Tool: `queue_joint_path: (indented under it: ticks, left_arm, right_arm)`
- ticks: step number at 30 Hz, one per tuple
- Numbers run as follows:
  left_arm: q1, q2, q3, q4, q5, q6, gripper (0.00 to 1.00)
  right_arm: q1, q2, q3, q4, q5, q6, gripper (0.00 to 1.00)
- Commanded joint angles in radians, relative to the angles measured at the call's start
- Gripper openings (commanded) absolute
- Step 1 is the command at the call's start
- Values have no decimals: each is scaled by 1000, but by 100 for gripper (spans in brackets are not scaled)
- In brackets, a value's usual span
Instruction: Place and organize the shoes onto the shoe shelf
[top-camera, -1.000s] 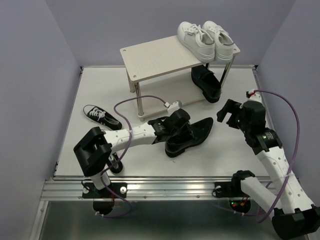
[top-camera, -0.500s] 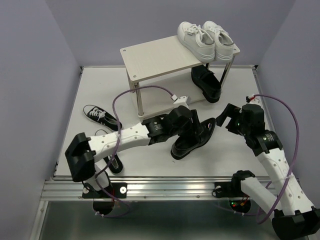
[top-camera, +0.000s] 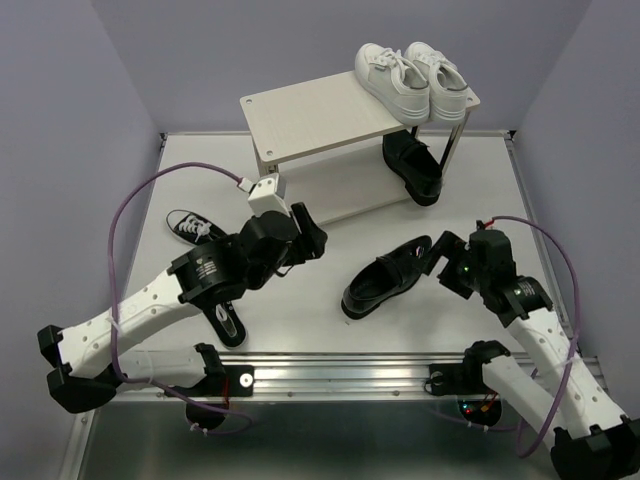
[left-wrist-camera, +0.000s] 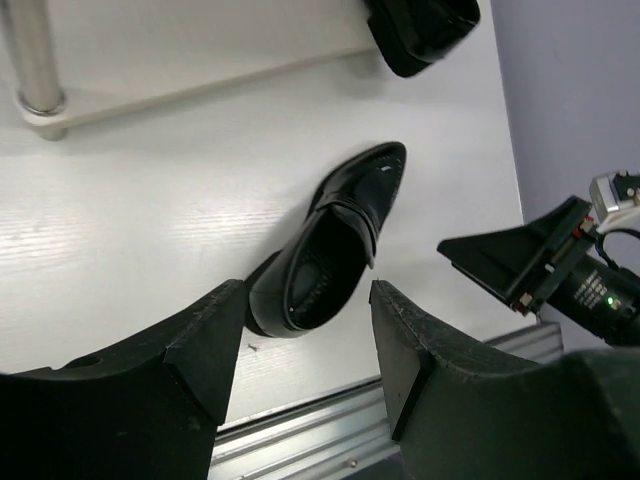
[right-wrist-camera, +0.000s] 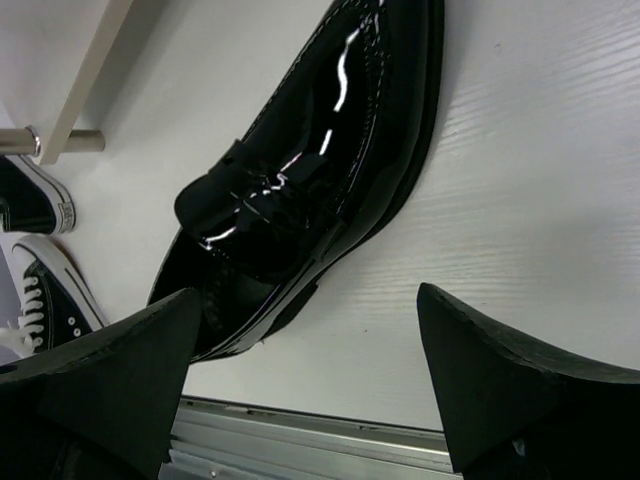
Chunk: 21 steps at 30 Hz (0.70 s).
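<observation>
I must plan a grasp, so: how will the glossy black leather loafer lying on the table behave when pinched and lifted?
The glossy black leather loafer shows bright reflections, so it is probably slippery to pinch. It holds its shape empty, so likely stiff. Resting sole-down, it should slide rather than roll.

White wood-grain worktop (top-camera: 310, 325); ribbed silver rail (top-camera: 340, 375) running along near edge; plain lilac walls (top-camera: 60, 130) closing left, far and right sides.
</observation>
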Motion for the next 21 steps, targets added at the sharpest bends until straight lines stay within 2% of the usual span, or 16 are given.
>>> queue_joint_path:
  ticks: [1,4,5,9,17,21]
  left_arm:
    - [35,-55,-14,-103,-121,-15,64]
    - [53,-70,-30,-114,-124,-20,64]
    - [59,-75,-34,-117,-126,-27,64]
    - [62,-92,-49,-117,-132,-43,64]
    - [67,-119,-68,-123,-152,-47,64]
    - [72,-118,-77,-123,-144,-46,64]
  right_arm:
    - [74,21,-18,61,-20,75,94]
    - [250,88,-17,99,67,144,94]
    - [353,110,-10,108,161,162,95]
    - [484,225,8,145,253,219,96]
    - [627,410,0,251,316,327,96]
    - [653,440,3,269,328,331,82]
